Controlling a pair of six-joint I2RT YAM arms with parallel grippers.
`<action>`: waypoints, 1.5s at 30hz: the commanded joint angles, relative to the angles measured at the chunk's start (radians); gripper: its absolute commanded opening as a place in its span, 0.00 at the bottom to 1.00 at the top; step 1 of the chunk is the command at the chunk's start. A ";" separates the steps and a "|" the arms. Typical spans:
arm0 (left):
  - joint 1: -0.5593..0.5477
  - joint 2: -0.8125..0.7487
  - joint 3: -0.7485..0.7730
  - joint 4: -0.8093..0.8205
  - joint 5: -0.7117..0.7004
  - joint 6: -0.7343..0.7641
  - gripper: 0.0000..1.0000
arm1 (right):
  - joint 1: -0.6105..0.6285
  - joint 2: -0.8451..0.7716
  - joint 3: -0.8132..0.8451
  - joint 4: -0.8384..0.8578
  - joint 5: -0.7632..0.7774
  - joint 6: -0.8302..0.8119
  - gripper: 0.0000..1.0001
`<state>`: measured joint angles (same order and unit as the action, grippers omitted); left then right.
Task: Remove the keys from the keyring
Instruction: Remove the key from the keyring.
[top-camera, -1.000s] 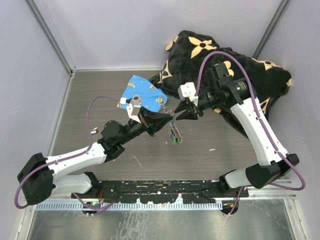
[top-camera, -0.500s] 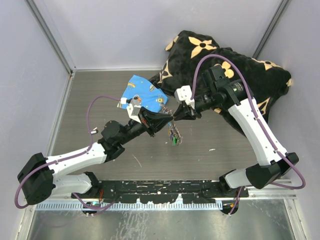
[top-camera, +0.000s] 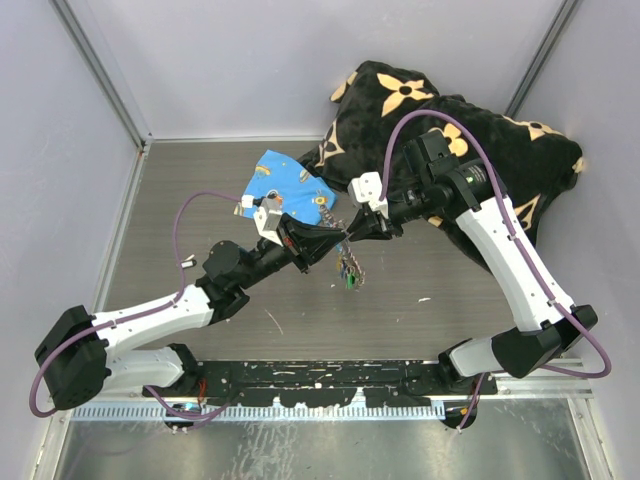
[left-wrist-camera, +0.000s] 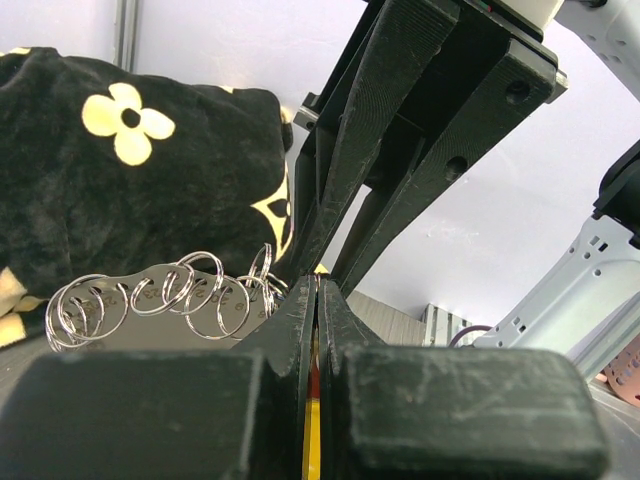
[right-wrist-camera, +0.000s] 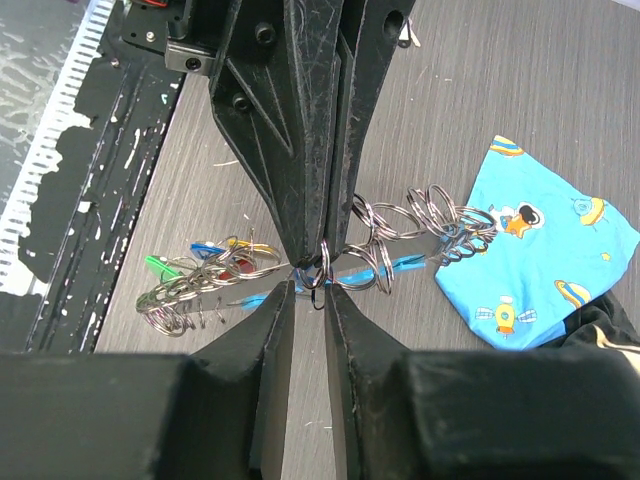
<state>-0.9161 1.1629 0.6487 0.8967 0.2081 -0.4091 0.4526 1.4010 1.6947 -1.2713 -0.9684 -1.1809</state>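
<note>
Where both arms meet mid-table, the left gripper (top-camera: 337, 240) is clenched on the keyring (right-wrist-camera: 385, 262); the right gripper (right-wrist-camera: 310, 295) is part open around one loop, keys (right-wrist-camera: 215, 265) hanging nearer.

Cloth (top-camera: 285, 190) bright blue w/ cartoon prints; blanket (top-camera: 470, 110) black w/ cream flower motifs; counter (top-camera: 200, 210) grey wood-grain; keys (right-wrist-camera: 215, 262) green, red, blue heads; keyring (right-wrist-camera: 400, 263) silver.

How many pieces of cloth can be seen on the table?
2. The small blue printed cloth lies toward the back of the table, near its middle. The big black cloth with cream flowers is heaped in the back right corner; it could hide another piece.
</note>
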 joint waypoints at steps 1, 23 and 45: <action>-0.002 -0.018 0.051 0.097 -0.018 -0.014 0.00 | 0.005 -0.023 0.006 0.010 0.014 -0.019 0.24; -0.001 -0.020 0.057 0.079 -0.040 -0.058 0.00 | 0.010 -0.033 -0.009 0.015 0.037 -0.065 0.15; 0.038 -0.097 0.085 -0.132 -0.058 -0.216 0.00 | -0.048 -0.299 -0.261 0.288 0.192 -0.097 0.67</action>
<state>-0.8974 1.1225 0.6899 0.7143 0.1558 -0.5953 0.4038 1.2655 1.6119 -1.1995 -0.7136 -1.2625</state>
